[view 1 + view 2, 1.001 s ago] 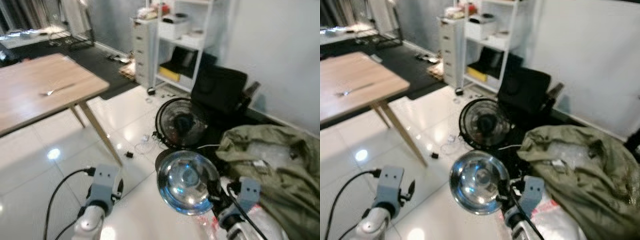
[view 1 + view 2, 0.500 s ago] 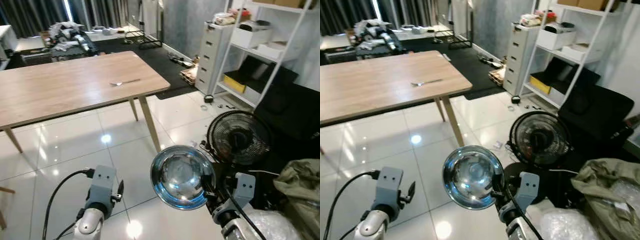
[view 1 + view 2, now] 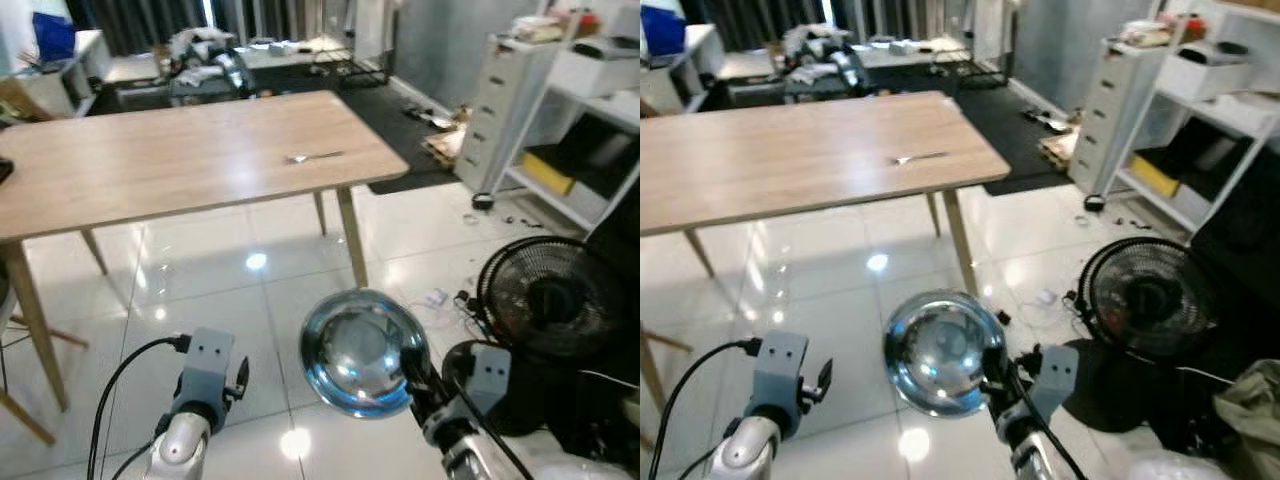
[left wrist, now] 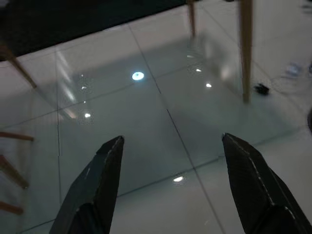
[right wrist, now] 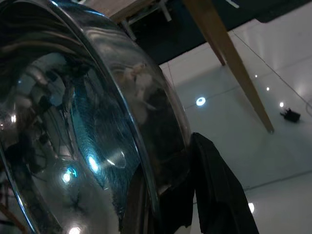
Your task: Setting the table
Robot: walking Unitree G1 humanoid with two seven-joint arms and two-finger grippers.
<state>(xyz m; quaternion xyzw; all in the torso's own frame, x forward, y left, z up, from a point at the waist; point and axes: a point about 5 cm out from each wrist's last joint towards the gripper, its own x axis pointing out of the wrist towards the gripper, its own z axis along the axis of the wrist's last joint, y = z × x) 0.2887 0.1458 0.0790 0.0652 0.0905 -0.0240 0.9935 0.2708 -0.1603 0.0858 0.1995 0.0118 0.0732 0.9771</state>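
One shiny, round stainless-steel bowl [image 3: 363,352] is being held up above the glossy white tiled floor [image 3: 200,290], tilted so its hollow faces the camera. The right gripper [image 5: 195,195] is pinching the bowl's rim, one black finger [image 5: 214,190] lying against the outside wall; the other finger is probably inside the bowl, though the reflections make that hard to confirm. The left gripper [image 4: 170,180] is held well above the floor tiles, its two black fingers [image 4: 95,185] spread wide with nothing between them. Beyond both pairs of fingers, one long light-wood table [image 3: 150,160] is standing, with one small piece of silver cutlery [image 3: 312,156] lying near its right end. Off to the outer side of the bowl-holding fingers, one black round floor fan [image 3: 548,297] is sitting on the floor, and one white drawer unit [image 3: 1118,100] is standing further back.
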